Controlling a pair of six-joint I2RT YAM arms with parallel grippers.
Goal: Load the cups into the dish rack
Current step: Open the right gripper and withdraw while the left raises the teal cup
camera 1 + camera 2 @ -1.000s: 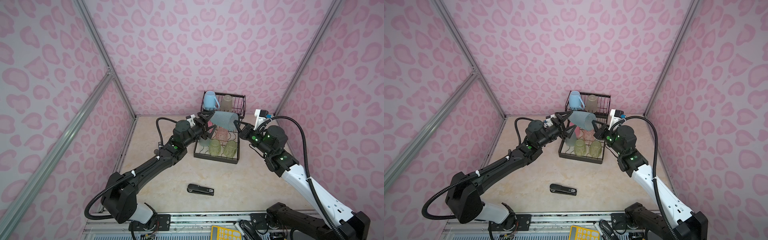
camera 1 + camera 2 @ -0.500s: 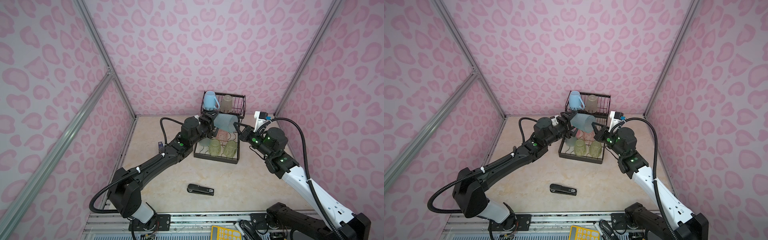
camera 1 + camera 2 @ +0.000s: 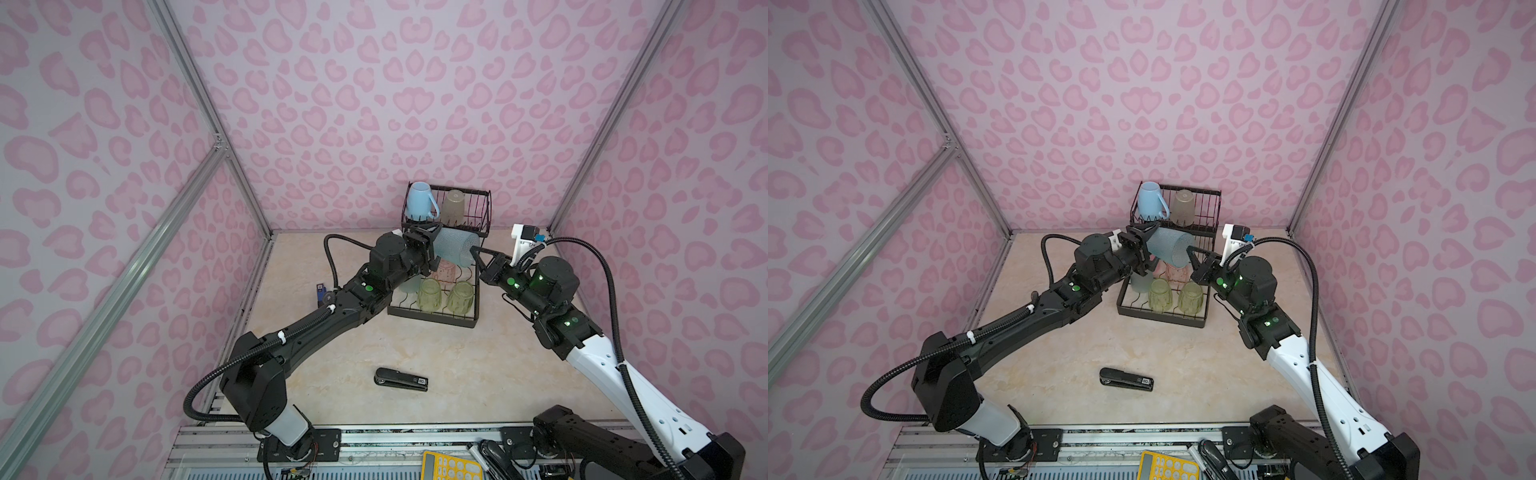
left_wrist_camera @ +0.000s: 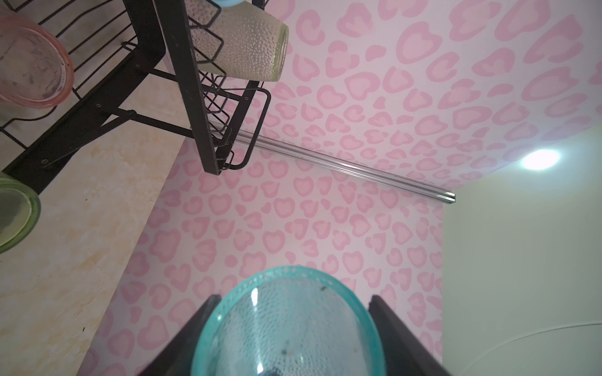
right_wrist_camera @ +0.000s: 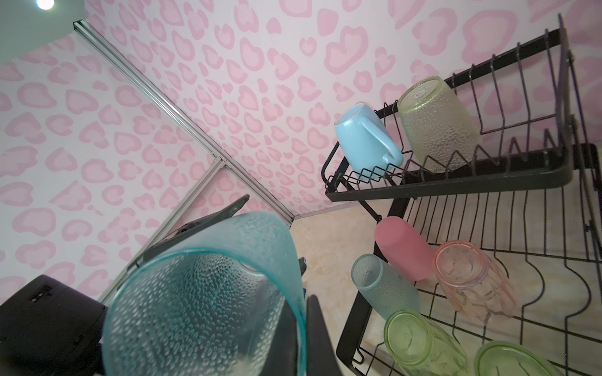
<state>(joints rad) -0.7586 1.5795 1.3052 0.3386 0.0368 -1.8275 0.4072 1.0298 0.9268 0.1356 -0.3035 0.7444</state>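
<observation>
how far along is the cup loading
Done: seven cups sit in the dish rack, the light-blue mug and a pale tumbler on top, five below. In hand: the frosted blue tumbler, over the rack, right gripper pinching its rim, left gripper around its base. Left: racking that one; no other loose cup shows.

Both top views look down from high above the bench's (image 3: 478,365) near edge toward its far edge, sharing the whole scene. The wrist views sit close in, tilted upward, and share the frosted blue cup (image 4: 290,328) and the dish rack (image 4: 182,81).
</observation>
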